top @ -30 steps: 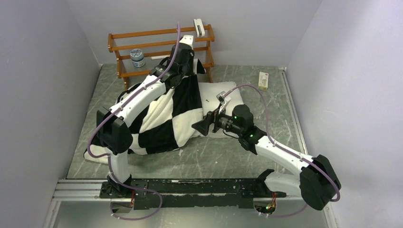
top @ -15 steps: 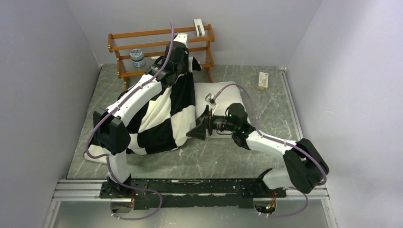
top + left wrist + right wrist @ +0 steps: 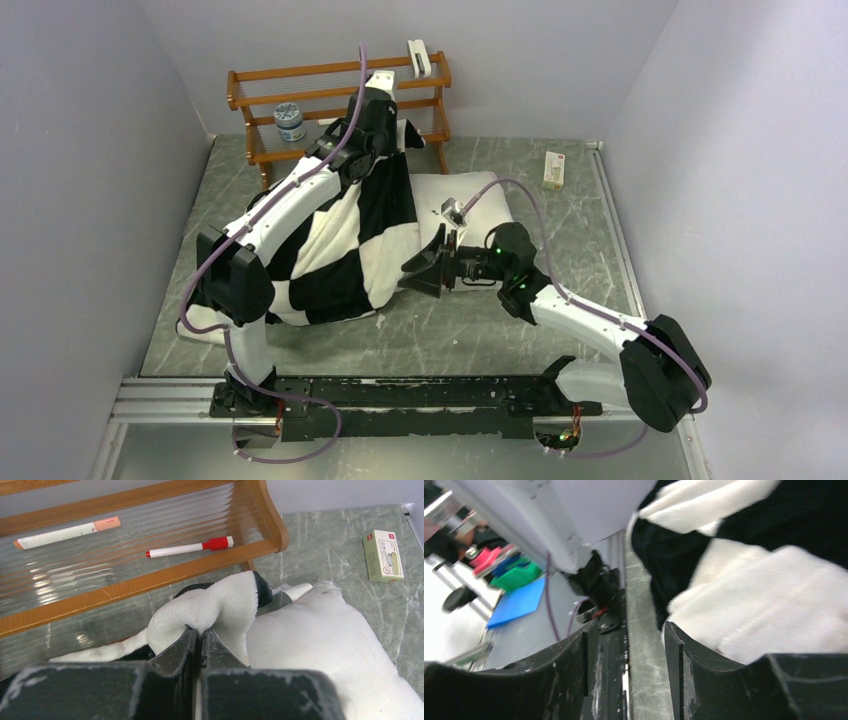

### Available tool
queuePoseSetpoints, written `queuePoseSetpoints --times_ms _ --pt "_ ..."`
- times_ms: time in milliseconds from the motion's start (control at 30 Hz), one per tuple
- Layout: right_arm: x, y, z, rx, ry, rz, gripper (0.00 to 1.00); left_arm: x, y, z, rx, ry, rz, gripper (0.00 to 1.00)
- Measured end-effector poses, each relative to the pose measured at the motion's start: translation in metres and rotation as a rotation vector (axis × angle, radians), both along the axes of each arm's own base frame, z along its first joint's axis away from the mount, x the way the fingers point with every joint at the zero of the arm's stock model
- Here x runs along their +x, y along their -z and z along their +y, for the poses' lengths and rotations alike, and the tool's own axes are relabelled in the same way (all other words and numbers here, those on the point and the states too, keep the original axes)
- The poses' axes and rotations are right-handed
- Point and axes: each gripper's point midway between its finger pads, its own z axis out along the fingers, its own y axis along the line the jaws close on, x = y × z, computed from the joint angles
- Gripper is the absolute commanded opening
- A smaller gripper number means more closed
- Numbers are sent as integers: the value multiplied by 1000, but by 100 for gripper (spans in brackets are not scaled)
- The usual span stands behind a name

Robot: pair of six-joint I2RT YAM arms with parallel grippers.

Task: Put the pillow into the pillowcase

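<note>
The left gripper (image 3: 201,634) is pressed together on a bunched white fold of the pillowcase (image 3: 220,602) — the plush swells out just past its fingertips, with a black patch at the fold's far end. From that pinch the checkered cloth hangs down beneath the left arm and spreads onto the table (image 3: 450,335). The pillow (image 3: 325,645) lies just right of and below these fingers, touching the lifted fold. From above, one bare end shows beyond the cloth and the rest goes under it (whether it sits inside the sack or only beneath it cannot be told). Ahead of the gripper stands a wooden rack (image 3: 150,580), with a red-capped marker (image 3: 190,547) and a pale marker (image 3: 65,532) on its shelf. A small box (image 3: 383,555) lies well off to the right.

The right gripper (image 3: 626,635) stands apart, holding nothing — the pillowcase's edge lies just beside the finger (image 3: 704,675) on the right of its own view, and black and white plush rises above that finger. From above, this gripper points at the cloth's near side, well above the table.
</note>
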Motion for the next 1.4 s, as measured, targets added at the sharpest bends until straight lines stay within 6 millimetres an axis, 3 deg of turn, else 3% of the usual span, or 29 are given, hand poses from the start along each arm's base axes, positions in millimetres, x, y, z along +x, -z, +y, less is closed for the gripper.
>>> queuePoseSetpoints --times_ms 100,233,367,467,600,667,800,1000,1233,1300,1400 --pt "20 6 -4 -38 143 23 61 0 0 0 0 0 0 5" --pt "50 1 -19 -76 363 52 52 0 0 0 0 0 0 5" --pt "72 2 -25 -113 472 110 48 0 0 0 0 0 0 5" --pt "78 20 -26 -158 510 186 48 0 0 0 1 0 0 5" --pt "83 45 -25 -206 542 288 56 0 0 0 1 0 0 5" --pt "84 50 -24 -212 546 319 61 0 0 0 1 0 0 5" --pt "81 52 -17 -177 514 353 60 0 2 0 5 1 1 5" --pt "64 45 -2 -86 371 370 40 0 9 1 14 3 8 5" --pt "37 6 6 25 187 273 25 0 10 1 15 3 8 5" --pt "35 5 7 26 172 256 25 0 11 1 15 3 8 5" --pt "35 7 7 16 174 252 39 0 16 1 19 3 14 5"
